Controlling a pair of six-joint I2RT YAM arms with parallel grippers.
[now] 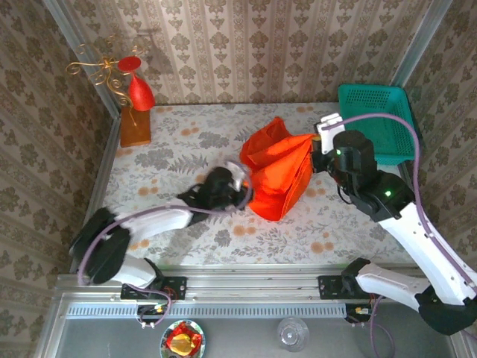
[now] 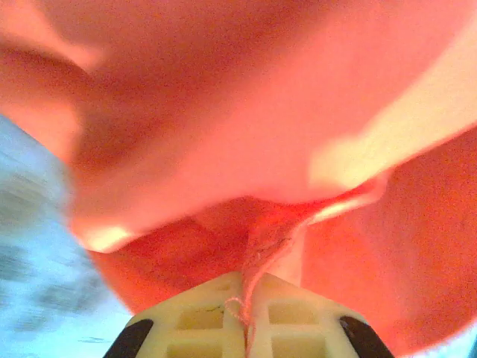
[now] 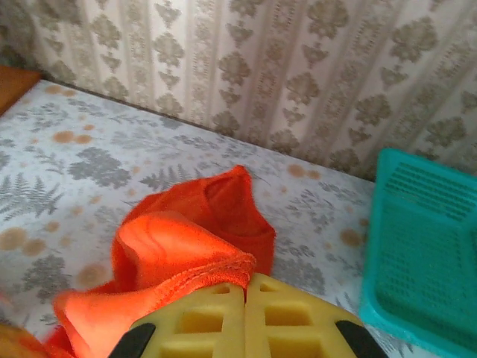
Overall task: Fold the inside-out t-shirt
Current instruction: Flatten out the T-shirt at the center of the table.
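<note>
Two grips hold the inside-out t-shirt [image 1: 283, 175], bunched on the bench [image 1: 171, 153]: the left pincer [image 1: 242, 185] clenches a seam, the right pincer [image 1: 320, 145] a hem. Best to pull apart evenly, spreading it flat.

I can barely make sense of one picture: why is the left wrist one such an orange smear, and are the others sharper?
Left wrist view: the t-shirt hangs close to the lens, out of focus, with washed-out pale patches. Right wrist view: its seam and the basket look fairly sharp. Top view: crisp but for the blurred left arm, evenly lit.
</note>
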